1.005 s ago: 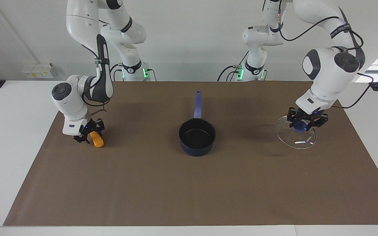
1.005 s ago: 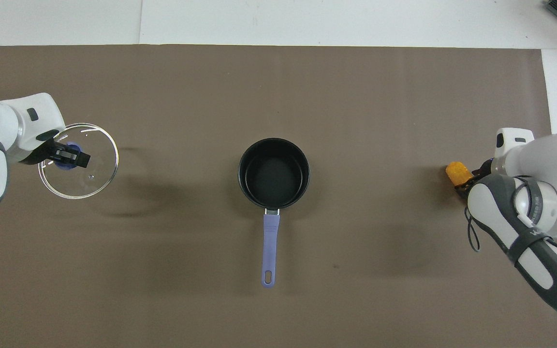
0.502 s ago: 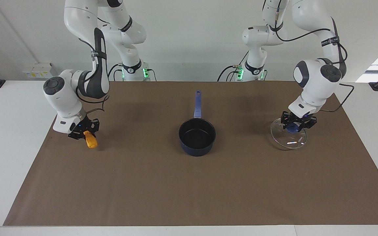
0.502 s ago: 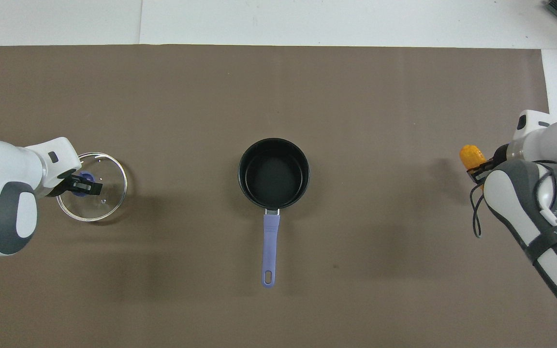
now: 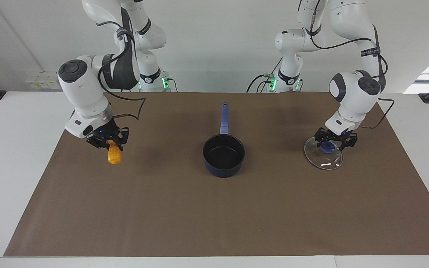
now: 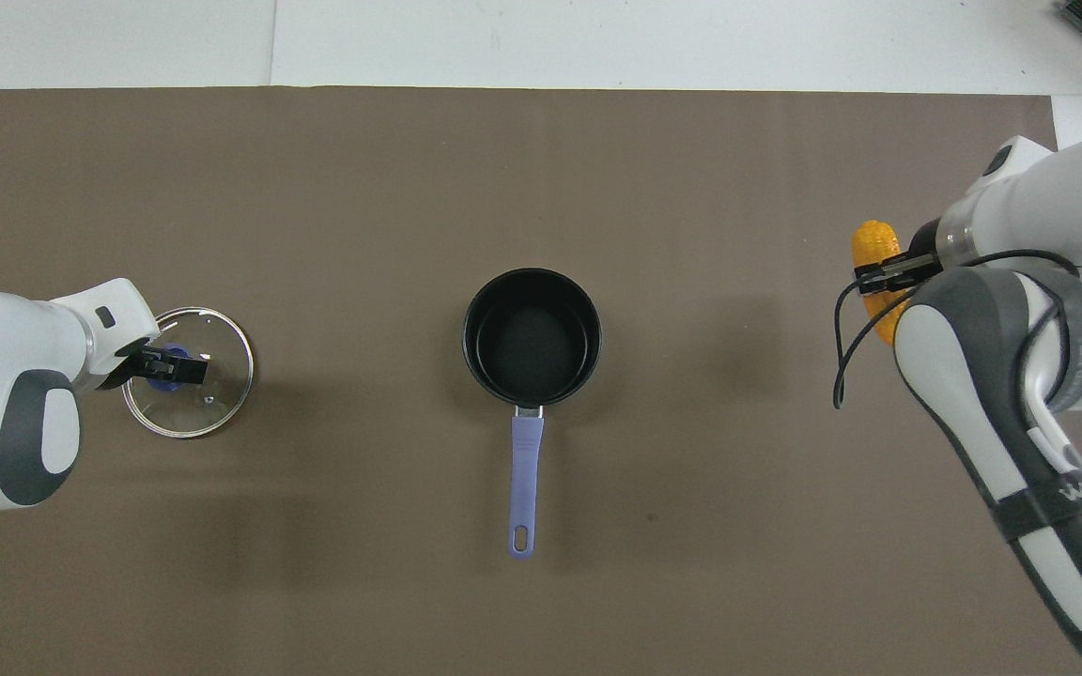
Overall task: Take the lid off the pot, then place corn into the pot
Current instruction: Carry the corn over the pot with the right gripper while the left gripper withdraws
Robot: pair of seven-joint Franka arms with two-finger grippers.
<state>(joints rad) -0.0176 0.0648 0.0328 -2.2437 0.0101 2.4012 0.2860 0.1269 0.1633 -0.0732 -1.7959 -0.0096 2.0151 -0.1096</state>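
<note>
Since a second ago we have raised the corn (image 5: 114,155) off the mat (image 5: 214,208) in our right gripper (image 5: 109,142), whose fingers pinch its middle so that it hangs crosswise over the mat toward the right arm's end. Our left gripper (image 5: 333,142) has come lower with the lid (image 5: 323,158), fingers opening around its blue knob, the glass at or just above the mat. Between them stands the pot (image 5: 223,155), uncovered, handle pointing toward the robots, well apart from both
</note>
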